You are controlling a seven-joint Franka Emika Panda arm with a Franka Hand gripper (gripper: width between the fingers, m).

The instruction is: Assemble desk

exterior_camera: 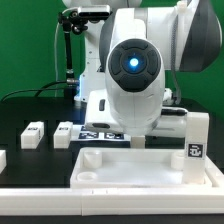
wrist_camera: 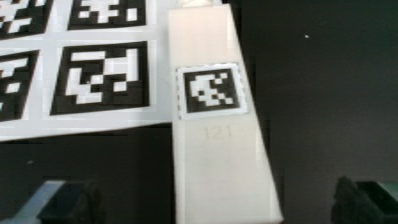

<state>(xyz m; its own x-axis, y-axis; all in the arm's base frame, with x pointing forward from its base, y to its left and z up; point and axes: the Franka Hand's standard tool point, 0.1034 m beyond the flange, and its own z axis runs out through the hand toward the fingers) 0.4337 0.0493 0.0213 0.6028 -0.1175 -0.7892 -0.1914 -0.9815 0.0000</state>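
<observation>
1. The arm [exterior_camera: 135, 65] is filling the middle of the exterior view and hiding its own tool there; the tool's state is readable only from the wrist view.
2. The tool [wrist_camera: 210, 198] is hanging with its jaws set wide apart. One dark finger [wrist_camera: 57, 200] is showing on each side of a leg [wrist_camera: 217, 120], with black counter visible between each finger and the leg. Nothing is being gripped.
3. That leg, a white square post, is showing a black-and-white tag on its visible face. It is running lengthwise between the fingers and sitting just beside the marker board [wrist_camera: 71, 70]. Whether it is overlapping the board's edge cannot be told.
4. The desk top [exterior_camera: 130, 168] is lying flat on the black counter [exterior_camera: 30, 112] at the near side of the scene, rim upward, with a corner socket showing at its near left corner.
5. An upright leg [exterior_camera: 195, 140] is standing at the desk top's right end, its tag facing the exterior camera.
6. Two tagged white parts [exterior_camera: 33, 135] [exterior_camera: 65, 133] are lying on the counter to the exterior view's left, close together and apart from the desk top. They are too small to be identified more exactly.
</observation>
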